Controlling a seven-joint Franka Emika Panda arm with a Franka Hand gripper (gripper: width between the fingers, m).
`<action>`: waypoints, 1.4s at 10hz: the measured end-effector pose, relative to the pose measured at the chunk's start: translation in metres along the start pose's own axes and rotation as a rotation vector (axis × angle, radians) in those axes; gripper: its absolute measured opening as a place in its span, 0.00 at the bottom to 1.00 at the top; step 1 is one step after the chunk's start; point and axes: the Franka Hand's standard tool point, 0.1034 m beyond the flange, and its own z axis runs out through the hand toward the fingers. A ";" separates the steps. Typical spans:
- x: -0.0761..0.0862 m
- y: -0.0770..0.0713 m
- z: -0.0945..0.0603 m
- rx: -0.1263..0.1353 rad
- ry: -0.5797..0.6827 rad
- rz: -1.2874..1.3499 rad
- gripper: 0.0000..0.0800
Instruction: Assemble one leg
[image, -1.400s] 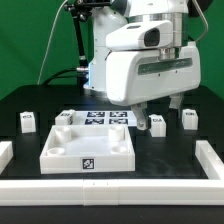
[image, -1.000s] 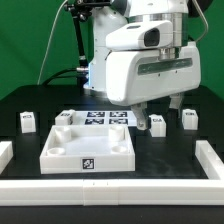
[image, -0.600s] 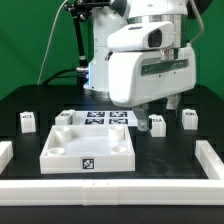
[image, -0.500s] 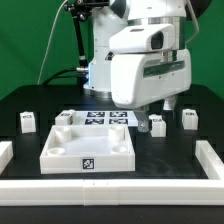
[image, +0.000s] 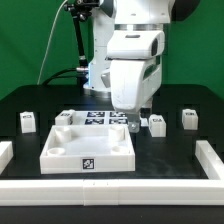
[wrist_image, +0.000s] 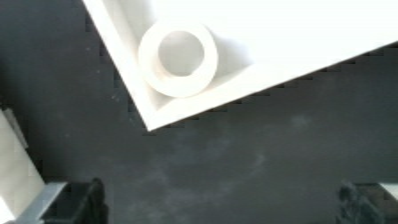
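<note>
Black matte tabletop (image: 175, 145), green curtain behind. A large white square plastic tray (image: 60, 155) with corner recesses sits mid-table. A small white block-shaped leg (image: 156, 123) stands just off the tray's far corner on the exterior view's right. Its long axis looks vertical and its tag side faces the camera. The gripper (image: 138, 122) hangs between tray and leg; contact with either is hard to judge. Wrist view: fingers (wrist_image: 71, 200) spread wide, nothing between them, cut off at the frame edge. Bare table lies beyond the leg, away from the tray.
</note>
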 end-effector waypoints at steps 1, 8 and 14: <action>-0.001 0.000 0.000 0.001 0.000 0.001 0.81; -0.077 -0.049 0.008 0.028 -0.039 -0.393 0.81; -0.089 -0.071 0.024 0.030 -0.029 -0.362 0.81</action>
